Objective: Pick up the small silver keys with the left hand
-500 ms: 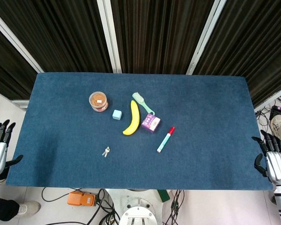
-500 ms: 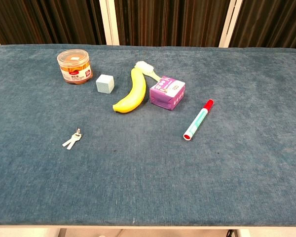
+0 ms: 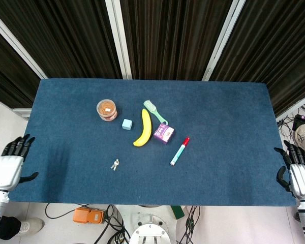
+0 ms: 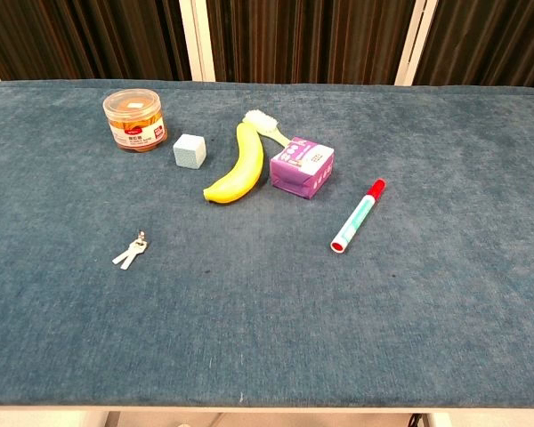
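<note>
The small silver keys [image 3: 115, 163] lie flat on the blue table cloth toward the front left; in the chest view the keys [image 4: 131, 252] sit alone below the cube. My left hand [image 3: 9, 164] hovers at the table's left edge, fingers spread and holding nothing, well to the left of the keys. Off the table's right edge my right hand [image 3: 300, 176] hangs with fingers apart and nothing in it. Neither hand shows in the chest view.
Behind the keys stand a round jar [image 3: 107, 110], a pale blue cube [image 3: 126, 124], a banana [image 3: 144, 128], a green brush [image 3: 155, 111], a purple box [image 3: 164, 133] and a red-capped marker [image 3: 179, 151]. The blue table [image 3: 229, 112] fills the view.
My left hand has moved right and inward toward the table's left edge. The keys and the right hand have not moved.
</note>
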Action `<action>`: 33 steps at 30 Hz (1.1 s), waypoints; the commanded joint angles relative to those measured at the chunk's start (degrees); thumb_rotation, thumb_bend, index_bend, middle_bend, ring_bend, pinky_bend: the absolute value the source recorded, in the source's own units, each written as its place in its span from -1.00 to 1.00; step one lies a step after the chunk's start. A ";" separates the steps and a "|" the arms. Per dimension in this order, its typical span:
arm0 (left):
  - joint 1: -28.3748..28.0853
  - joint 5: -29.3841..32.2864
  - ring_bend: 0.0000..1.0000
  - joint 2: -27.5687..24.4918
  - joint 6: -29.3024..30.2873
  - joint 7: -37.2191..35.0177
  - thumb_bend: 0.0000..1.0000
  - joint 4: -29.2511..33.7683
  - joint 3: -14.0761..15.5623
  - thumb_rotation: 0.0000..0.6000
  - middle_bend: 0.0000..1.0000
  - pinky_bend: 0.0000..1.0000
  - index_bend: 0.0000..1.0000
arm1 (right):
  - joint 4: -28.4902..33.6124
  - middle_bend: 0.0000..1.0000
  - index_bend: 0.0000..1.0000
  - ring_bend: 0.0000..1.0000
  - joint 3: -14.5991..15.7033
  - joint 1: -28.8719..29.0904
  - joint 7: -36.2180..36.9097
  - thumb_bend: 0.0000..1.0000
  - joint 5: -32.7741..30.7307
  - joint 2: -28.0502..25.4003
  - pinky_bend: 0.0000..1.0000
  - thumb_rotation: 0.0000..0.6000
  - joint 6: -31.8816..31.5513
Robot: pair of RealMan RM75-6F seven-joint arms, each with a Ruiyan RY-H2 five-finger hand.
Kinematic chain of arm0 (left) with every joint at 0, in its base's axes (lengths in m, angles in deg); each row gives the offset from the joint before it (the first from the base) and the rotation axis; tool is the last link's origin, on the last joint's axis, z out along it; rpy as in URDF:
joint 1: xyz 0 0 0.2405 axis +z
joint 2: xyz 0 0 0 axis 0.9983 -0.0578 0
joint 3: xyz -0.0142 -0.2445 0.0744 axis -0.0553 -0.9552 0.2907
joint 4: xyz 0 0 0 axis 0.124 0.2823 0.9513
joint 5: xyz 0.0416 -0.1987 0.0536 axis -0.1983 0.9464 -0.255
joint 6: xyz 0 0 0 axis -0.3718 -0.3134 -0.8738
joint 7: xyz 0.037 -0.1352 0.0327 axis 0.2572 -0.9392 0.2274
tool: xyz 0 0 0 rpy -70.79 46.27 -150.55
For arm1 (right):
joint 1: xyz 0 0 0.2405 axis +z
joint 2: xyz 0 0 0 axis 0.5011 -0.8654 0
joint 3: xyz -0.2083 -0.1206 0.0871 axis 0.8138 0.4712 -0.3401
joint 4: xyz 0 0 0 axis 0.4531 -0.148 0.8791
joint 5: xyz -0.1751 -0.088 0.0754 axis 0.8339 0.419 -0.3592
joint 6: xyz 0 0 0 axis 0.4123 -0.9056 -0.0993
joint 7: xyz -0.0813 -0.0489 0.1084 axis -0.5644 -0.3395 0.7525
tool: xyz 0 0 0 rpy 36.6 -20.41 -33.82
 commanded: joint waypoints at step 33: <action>-29.38 24.52 -1.00 15.88 -29.47 35.96 -0.74 11.95 -7.21 1.00 -0.86 -0.76 -0.17 | 0.20 -0.84 -0.50 -0.91 0.49 0.74 0.25 1.00 0.36 0.00 -1.00 1.00 1.70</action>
